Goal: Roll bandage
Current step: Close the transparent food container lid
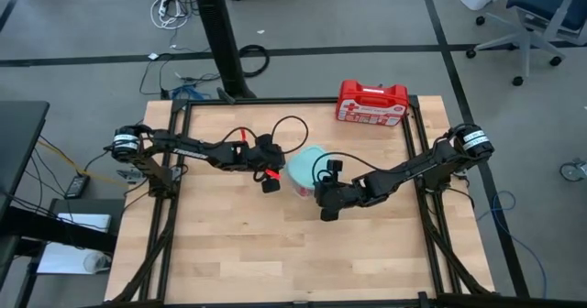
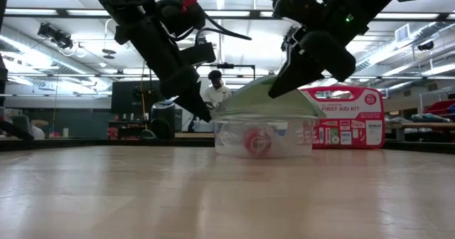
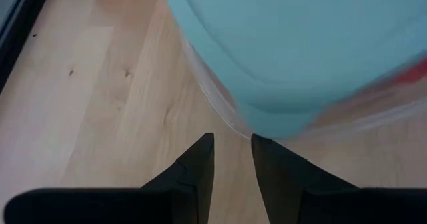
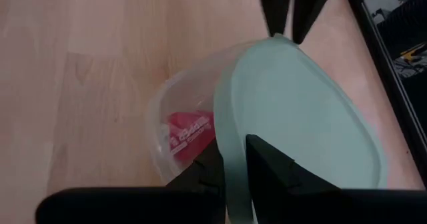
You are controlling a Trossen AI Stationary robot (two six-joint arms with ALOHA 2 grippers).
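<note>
- Now I see a clear plastic container (image 2: 264, 135) near the centre of the table (image 1: 275, 262), with a pale green lid (image 4: 300, 111) lying tilted over its top.
- Inside the container sits the bandage (image 2: 257, 142), a small red roll; in the low view it rests on the container's bottom, and in the right wrist view it shows through the part the lid does not cover.
- From the container, the left gripper (image 1: 271, 181) is at about 9 o'clock in the high view, just beside the rim.
- Its two fingers (image 3: 193, 177) stand a little apart, and I see nothing between them; the tips point at the lid's edge without a clear touch.
- From the container, the right gripper (image 4: 230, 171) is at about 5 o'clock in the high view.
- Its fingers are clamped on the edge of the lid, one finger on each side of it.
- In the low view the lid is higher on the right gripper's side and lower on the left gripper's side.
- At about 1 o'clock from the container, well apart and at the far table edge, stands a red first aid kit (image 1: 371, 102).
- Behind the table, in the low view, a person (image 2: 215, 91) stands far in the room.
</note>
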